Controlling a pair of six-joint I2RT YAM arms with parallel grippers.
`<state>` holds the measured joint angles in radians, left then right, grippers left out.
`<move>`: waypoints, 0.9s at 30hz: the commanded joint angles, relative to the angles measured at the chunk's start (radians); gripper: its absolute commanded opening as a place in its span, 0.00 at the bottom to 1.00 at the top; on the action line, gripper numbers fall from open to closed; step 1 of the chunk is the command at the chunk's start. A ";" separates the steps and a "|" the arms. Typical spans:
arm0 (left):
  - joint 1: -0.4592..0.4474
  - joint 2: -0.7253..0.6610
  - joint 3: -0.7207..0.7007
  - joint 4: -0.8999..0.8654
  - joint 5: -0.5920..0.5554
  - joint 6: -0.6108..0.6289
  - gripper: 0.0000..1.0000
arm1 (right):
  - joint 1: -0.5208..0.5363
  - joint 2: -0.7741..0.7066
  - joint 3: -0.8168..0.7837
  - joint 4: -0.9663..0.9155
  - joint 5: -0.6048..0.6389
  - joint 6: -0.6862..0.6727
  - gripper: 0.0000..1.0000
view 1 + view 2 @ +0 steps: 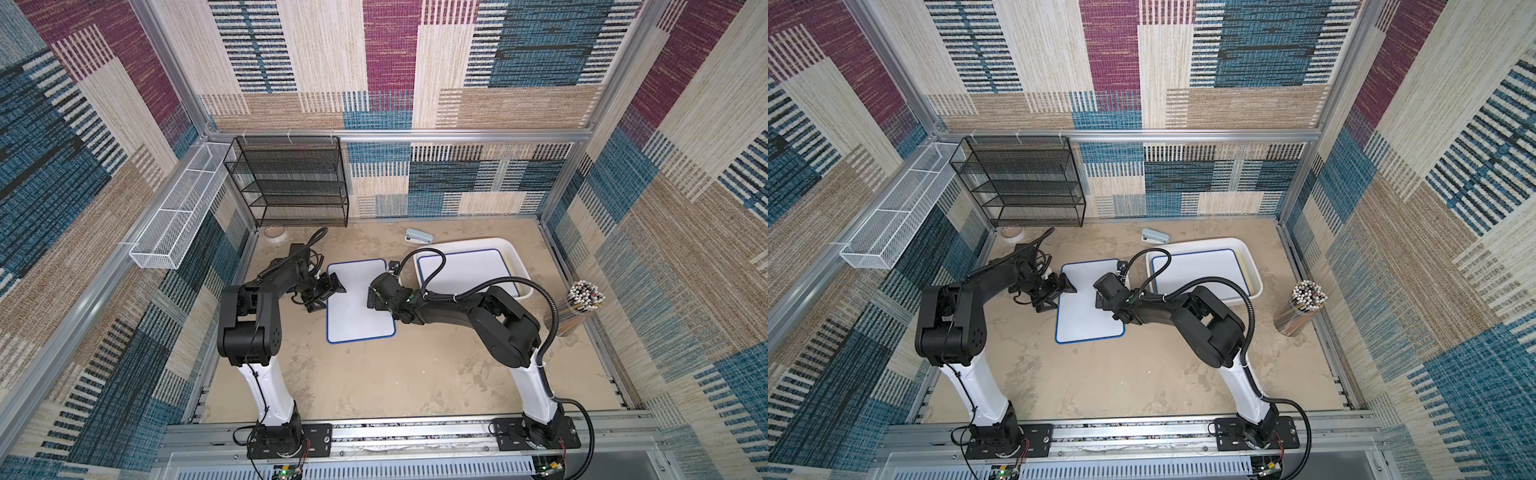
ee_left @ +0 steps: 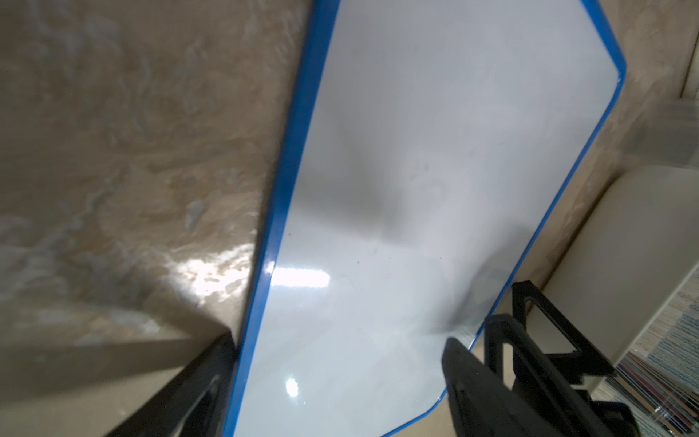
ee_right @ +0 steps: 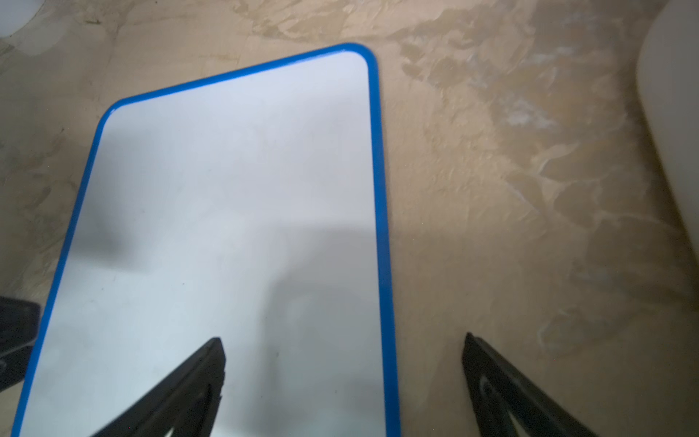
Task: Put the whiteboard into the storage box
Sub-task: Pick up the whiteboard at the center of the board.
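First whiteboard already lies in storage box near table far right corner; second whiteboard flat mid-table, unlifted; left gripper and right gripper spread open at its edges, grasping nothing

Bright even light, glare on whiteboard, blurred wrist views, bowed edges

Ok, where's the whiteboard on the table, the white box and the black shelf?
whiteboard on the table [image 1: 357,318]: in a top view, middle of its white face.
storage box [image 1: 469,242]: in a top view, its far rim.
black shelf rack [image 1: 291,183]: in a top view, a middle shelf.
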<state>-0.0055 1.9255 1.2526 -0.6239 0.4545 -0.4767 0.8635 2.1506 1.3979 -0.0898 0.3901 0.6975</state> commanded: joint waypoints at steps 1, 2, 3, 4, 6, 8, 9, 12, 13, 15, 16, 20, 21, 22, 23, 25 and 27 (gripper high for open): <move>-0.001 0.033 -0.017 -0.061 -0.024 -0.012 0.91 | 0.007 0.027 0.006 -0.034 0.011 0.040 1.00; -0.001 0.038 -0.014 -0.060 -0.017 -0.014 0.91 | 0.012 0.037 0.014 -0.041 0.012 0.043 1.00; 0.001 0.041 -0.013 -0.060 -0.013 -0.016 0.91 | 0.016 0.047 0.024 -0.050 0.010 0.043 1.00; -0.001 0.045 -0.010 -0.061 -0.010 -0.016 0.91 | 0.022 0.060 0.036 -0.061 0.010 0.043 1.00; 0.000 0.052 -0.010 -0.060 -0.002 -0.018 0.91 | 0.032 0.081 0.059 -0.074 0.004 0.040 1.00; 0.001 0.061 -0.006 -0.056 0.009 -0.021 0.91 | 0.041 0.096 0.073 -0.078 -0.018 0.039 1.00; 0.000 0.064 -0.006 -0.055 0.013 -0.025 0.91 | 0.046 0.104 0.084 -0.079 -0.031 0.034 1.00; 0.001 0.071 -0.006 -0.044 0.029 -0.031 0.90 | 0.064 0.135 0.127 -0.108 -0.041 0.018 1.00; 0.001 0.073 -0.008 -0.037 0.041 -0.032 0.90 | 0.068 0.143 0.139 -0.119 -0.051 0.016 1.00; 0.000 0.078 -0.011 -0.025 0.059 -0.037 0.90 | 0.067 0.136 0.131 -0.102 -0.090 0.010 1.00; 0.000 0.084 -0.011 -0.021 0.071 -0.039 0.90 | 0.067 0.123 0.119 -0.079 -0.118 0.001 1.00; -0.001 0.096 -0.012 -0.010 0.097 -0.044 0.89 | 0.058 0.051 0.095 -0.024 -0.238 -0.007 1.00; -0.001 0.096 -0.012 -0.007 0.100 -0.045 0.89 | 0.052 0.036 0.095 -0.020 -0.272 -0.001 1.00; -0.002 0.096 -0.012 -0.005 0.103 -0.045 0.89 | 0.043 0.018 0.095 -0.013 -0.324 0.013 1.00; -0.001 0.096 -0.012 -0.003 0.107 -0.045 0.89 | 0.030 0.001 0.090 -0.003 -0.374 0.034 1.00; -0.001 0.095 -0.014 0.001 0.111 -0.048 0.89 | -0.002 -0.033 0.065 0.040 -0.472 0.086 1.00; -0.001 0.094 -0.015 0.001 0.113 -0.049 0.88 | -0.033 -0.063 0.032 0.088 -0.558 0.155 1.00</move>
<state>0.0074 1.9636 1.2686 -0.6121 0.5556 -0.5133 0.8471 2.1262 1.4471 -0.1822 0.1795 0.7364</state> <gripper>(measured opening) 0.883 0.998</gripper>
